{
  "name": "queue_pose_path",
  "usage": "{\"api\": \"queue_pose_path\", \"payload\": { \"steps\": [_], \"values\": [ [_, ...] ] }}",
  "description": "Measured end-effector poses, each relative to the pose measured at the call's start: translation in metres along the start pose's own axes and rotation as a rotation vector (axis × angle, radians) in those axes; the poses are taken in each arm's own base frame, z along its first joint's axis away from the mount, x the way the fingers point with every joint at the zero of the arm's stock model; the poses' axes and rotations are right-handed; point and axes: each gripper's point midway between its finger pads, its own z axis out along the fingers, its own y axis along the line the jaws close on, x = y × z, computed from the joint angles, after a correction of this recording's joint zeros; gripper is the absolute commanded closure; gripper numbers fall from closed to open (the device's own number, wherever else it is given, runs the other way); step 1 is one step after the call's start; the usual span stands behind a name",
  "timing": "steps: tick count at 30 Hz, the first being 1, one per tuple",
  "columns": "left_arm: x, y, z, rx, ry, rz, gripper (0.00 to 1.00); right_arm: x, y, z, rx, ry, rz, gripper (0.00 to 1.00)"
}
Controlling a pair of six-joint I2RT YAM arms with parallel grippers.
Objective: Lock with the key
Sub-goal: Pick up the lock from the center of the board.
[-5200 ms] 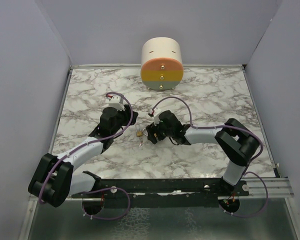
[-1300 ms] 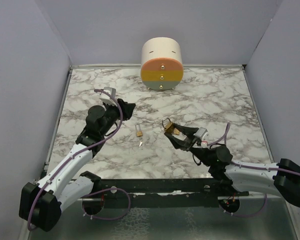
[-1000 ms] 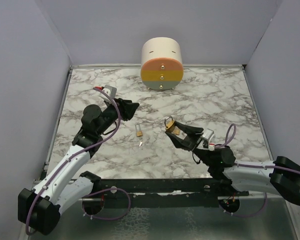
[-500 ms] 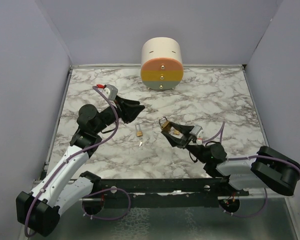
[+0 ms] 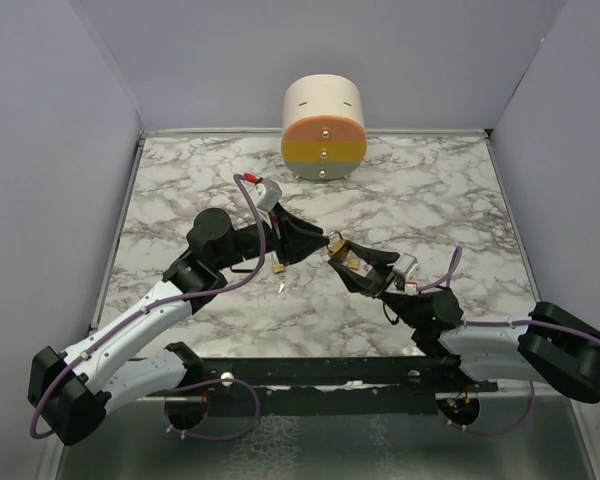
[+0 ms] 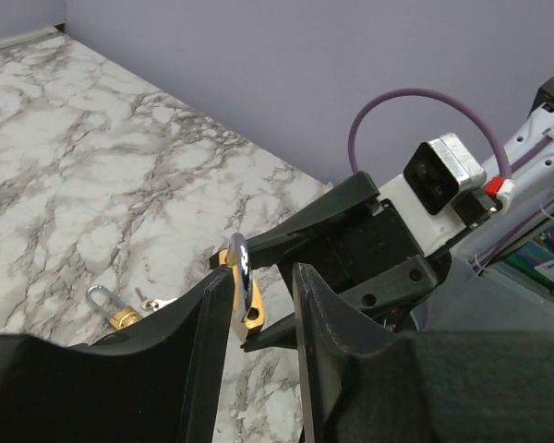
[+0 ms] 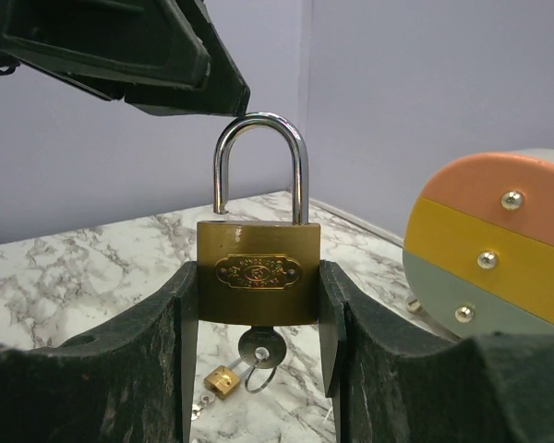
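My right gripper (image 5: 341, 258) (image 7: 258, 279) is shut on the sides of a large brass padlock (image 5: 337, 250) (image 7: 258, 247) and holds it upright above the table. The silver shackle (image 7: 260, 161) stands raised, its left leg lifted out of the body. A key (image 7: 258, 348) sits in the keyhole underneath. My left gripper (image 5: 323, 243) (image 6: 261, 270) has come up to the padlock's top. In the left wrist view the shackle (image 6: 239, 266) lies between its fingers, close against the left one with a gap to the right one. Its jaws stand open.
A small brass padlock (image 5: 278, 266) (image 6: 120, 317) (image 7: 221, 379) with small keys (image 5: 282, 287) lies on the marble table (image 5: 430, 200) below the two grippers. A round drawer unit (image 5: 323, 128) (image 7: 490, 249) with orange, yellow and grey fronts stands at the back wall.
My left arm has swung right and forward from the table's left to the padlock's shackle, and its jaws have narrowed. My right gripper has lifted and turned the padlock.
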Motion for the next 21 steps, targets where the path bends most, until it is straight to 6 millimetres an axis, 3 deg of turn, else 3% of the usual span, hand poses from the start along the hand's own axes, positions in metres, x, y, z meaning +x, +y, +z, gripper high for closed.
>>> {"api": "queue_pose_path", "payload": {
  "steps": [5,15,21],
  "values": [
    [-0.009,-0.018,0.009,0.025,-0.006,0.046,0.62,-0.012,-0.003,0.0,0.005,-0.036,-0.014,0.99],
    [-0.009,-0.004,0.011,-0.054,-0.018,0.063,0.62,-0.032,-0.006,0.0,0.011,-0.092,-0.029,0.99],
    [-0.004,-0.004,0.015,-0.056,-0.003,0.067,0.62,-0.032,-0.005,0.0,0.008,-0.092,-0.035,0.99]
  ]
}}
